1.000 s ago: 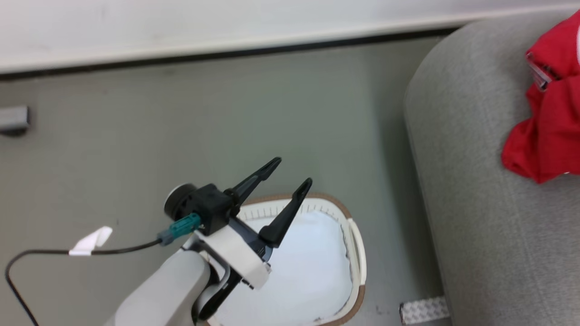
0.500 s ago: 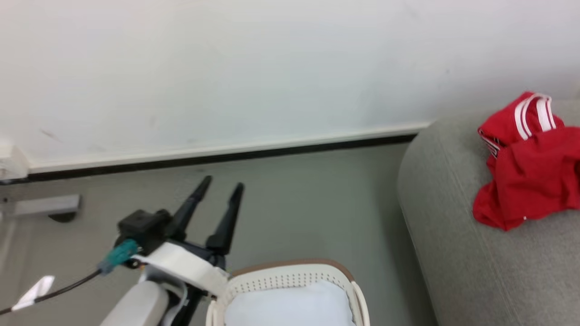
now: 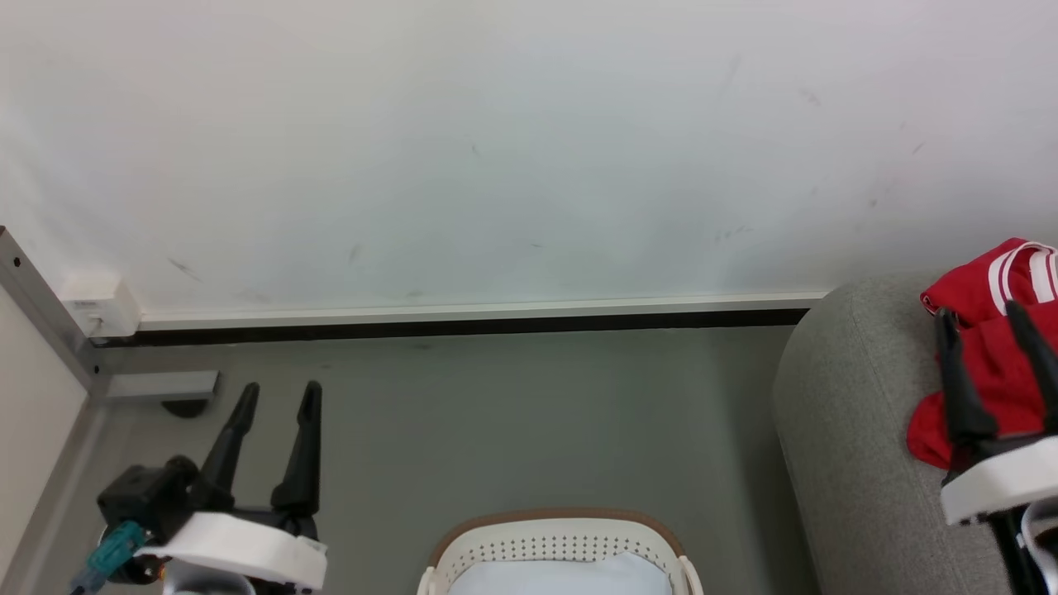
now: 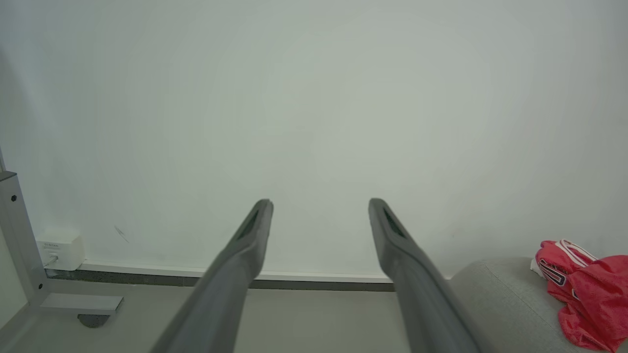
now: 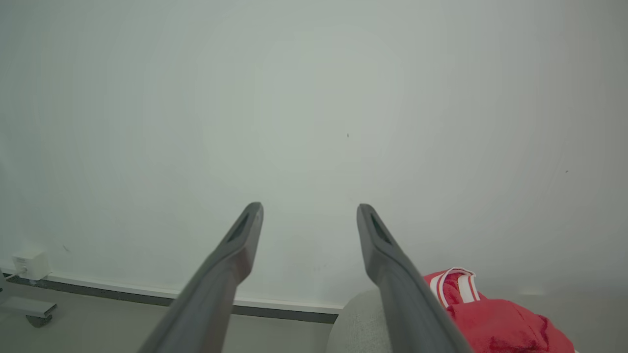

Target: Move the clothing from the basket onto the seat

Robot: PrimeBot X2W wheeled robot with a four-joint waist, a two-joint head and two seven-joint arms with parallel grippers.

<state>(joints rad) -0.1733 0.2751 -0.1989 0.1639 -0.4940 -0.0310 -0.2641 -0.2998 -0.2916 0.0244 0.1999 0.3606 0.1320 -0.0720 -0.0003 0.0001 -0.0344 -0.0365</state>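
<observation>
I have both tools empty and still moving. The left tool (image 3: 280,386) is at the lower left of the head view, over the floor (image 3: 537,413), with its fingers spread and nothing between them. The right tool (image 3: 977,310) is at the right edge, also spread and empty. It appears in front of the clothing (image 3: 996,364), but I judge it is not gripping it. In both wrist views the fingers point at the bare wall (image 4: 314,98) with only wall between them. I read that as a retreat still under way, raised clear of the basket (image 3: 562,519) because there is nothing left to reach for.

The clothing lies on the seat (image 3: 851,430) at the right of the frame, a crumpled red heap with white stripe trim uppermost. The left wrist view shows dark lettering on one fold, too small for me to read. The heap looks dropped rather than laid flat, which would suit a plain transfer.

The basket is at the bottom centre, on the floor and well apart from the seat. Inside I see only a pale, smooth surface and no red. The frame cuts off most of the interior, so I can't rule out a piece lying lower down. From this, I judge the move is likely complete.
</observation>
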